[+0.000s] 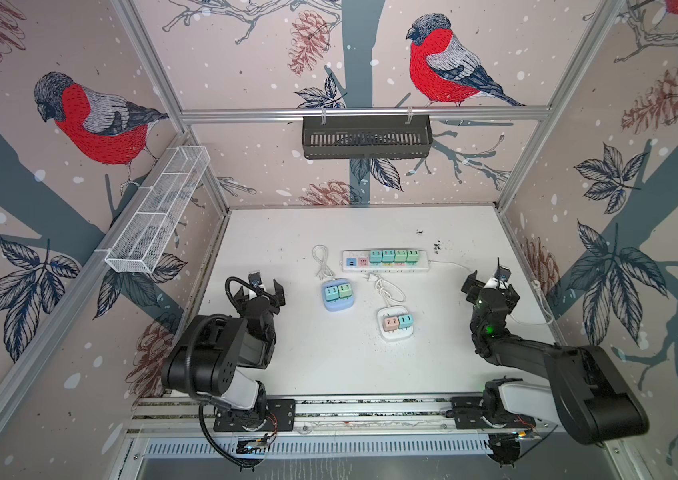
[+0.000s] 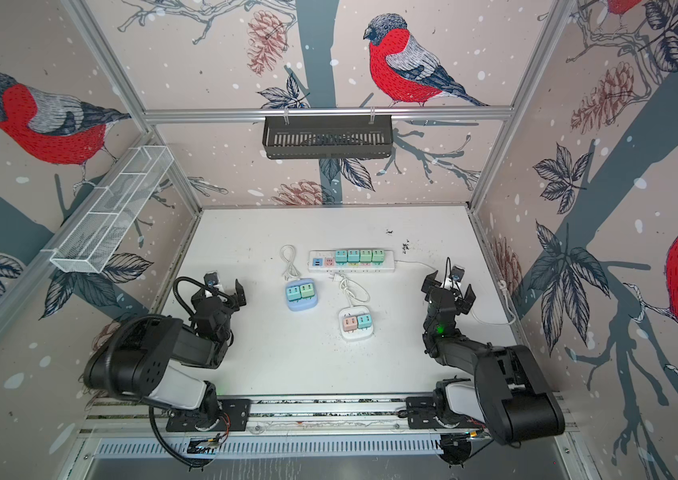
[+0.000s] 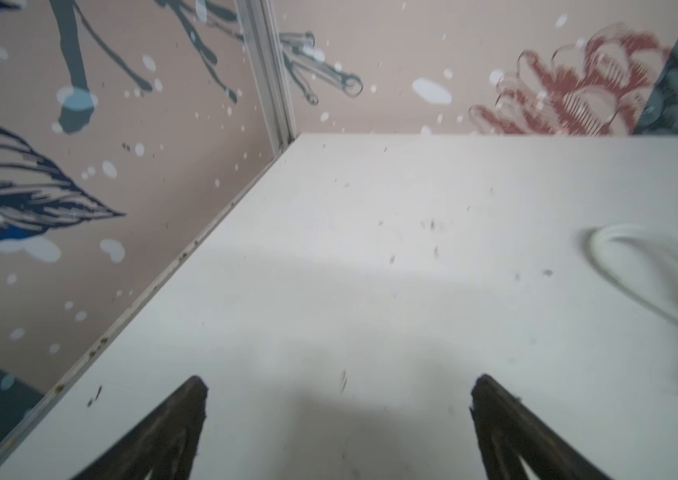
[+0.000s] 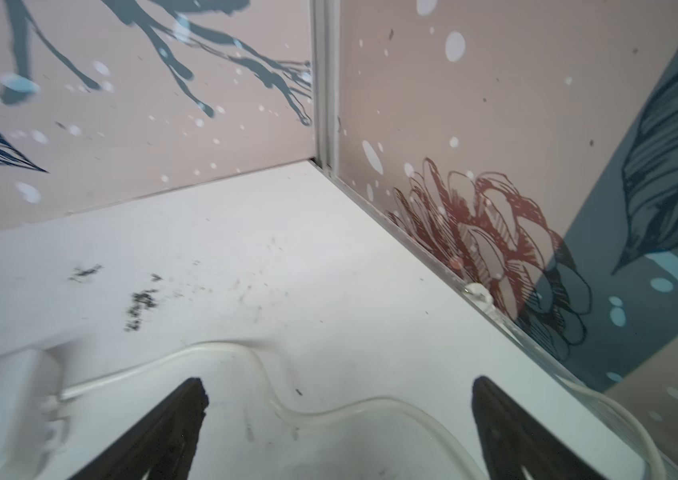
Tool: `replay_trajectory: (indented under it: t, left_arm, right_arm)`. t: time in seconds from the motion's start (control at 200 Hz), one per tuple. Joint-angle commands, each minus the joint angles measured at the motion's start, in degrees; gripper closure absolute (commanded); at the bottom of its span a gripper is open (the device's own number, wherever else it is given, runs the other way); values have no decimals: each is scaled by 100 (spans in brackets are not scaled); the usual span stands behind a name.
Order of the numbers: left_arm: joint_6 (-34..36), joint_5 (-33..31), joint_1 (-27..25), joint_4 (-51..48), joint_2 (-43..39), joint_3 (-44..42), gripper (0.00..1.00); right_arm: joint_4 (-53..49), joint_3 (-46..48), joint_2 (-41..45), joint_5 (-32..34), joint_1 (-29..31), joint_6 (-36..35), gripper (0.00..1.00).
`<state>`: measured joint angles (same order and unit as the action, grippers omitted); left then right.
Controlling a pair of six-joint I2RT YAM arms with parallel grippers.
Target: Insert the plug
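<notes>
Two arms: set at the near corners of the white surface (image 1: pixel 308 365), well apart from each other and from the sockets.
left fingers (image 1: pixel 278 292): spread wide, holding nothing. In the left wrist view the fingers (image 3: pixel 179 424) frame bare surface, with a blurred bundled white cord (image 3: pixel 640 257) off to one side.
right fingers (image 1: pixel 470 285): spread wide, holding nothing. In the right wrist view the fingers (image 4: pixel 507 424) hang over the strip's lead (image 4: pixel 225 349); they are not touching it.
power strip (image 1: pixel 385 266) (image 2: pixel 351 266): long and white, lying across the far middle of the surface. Four pastel adapters (image 1: pixel 394 255), two teal and two green, sit in a row on its right part. A blue USB panel and a pink socket face are at its left end.
plug (image 1: pixel 366 277) (image 2: pixel 332 276): white, lying loose on the surface just beside the strip's near edge, in no socket.
white cube socket (image 1: pixel 395 332): nearer than the strip, carrying one pink and one teal adapter. Its cord loops up to the plug.
blue cube socket (image 1: pixel 335 306): left of the white one, carrying one teal and one green adapter. The bundled white cord (image 1: pixel 320 259) lies just beyond it.
writing: marks on the adapter faces and strip are too small to read.
walls: bullfinch and pine-cone wallpaper, with a white mesh basket (image 1: pixel 158 212) on the left and a black slotted basket (image 1: pixel 366 139) on the back rail.
</notes>
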<state>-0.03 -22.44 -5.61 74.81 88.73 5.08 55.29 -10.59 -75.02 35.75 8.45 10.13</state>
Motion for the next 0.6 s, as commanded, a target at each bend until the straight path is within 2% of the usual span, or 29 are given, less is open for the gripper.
replay_trajectory:
  t: [0.0, 0.055, 0.105, 0.155, 0.19, 0.235, 0.33, 0.42, 0.595]
  left_arm:
    - [-4, 612, 33, 948, -269, 41, 1]
    - [-8, 1010, 33, -138, -581, 372, 1]
    - [183, 1296, 42, -194, -368, 592, 1]
    - [166, 1167, 41, -311, -272, 722, 1]
    - [109, 1106, 40, -455, -326, 746, 1]
    - [57, 1054, 42, -508, -358, 749, 1]
    - [16, 956, 41, -556, -343, 783, 1]
    - [-40, 811, 49, -850, -276, 981, 1]
    - [-163, 1004, 208, -1074, -266, 1104, 1]
  right_arm:
    - [345, -388, -242, -134, -38, -151, 1]
    - [432, -495, -426, -277, -54, -302, 0]
    - [1048, -351, -735, -579, -166, -359, 0]
    - [1892, -171, -1090, -758, -212, -584, 0]
    - [1567, -246, -1049, -937, -249, -506, 0]
    - [768, -520, -934, -1717, -525, -376, 0]
    - [1200, -359, -1077, -2934, -826, -542, 0]
    - [1265, -314, -1099, -2964, -805, -591, 0]
    - [1285, -303, -1083, -2945, -792, -591, 0]
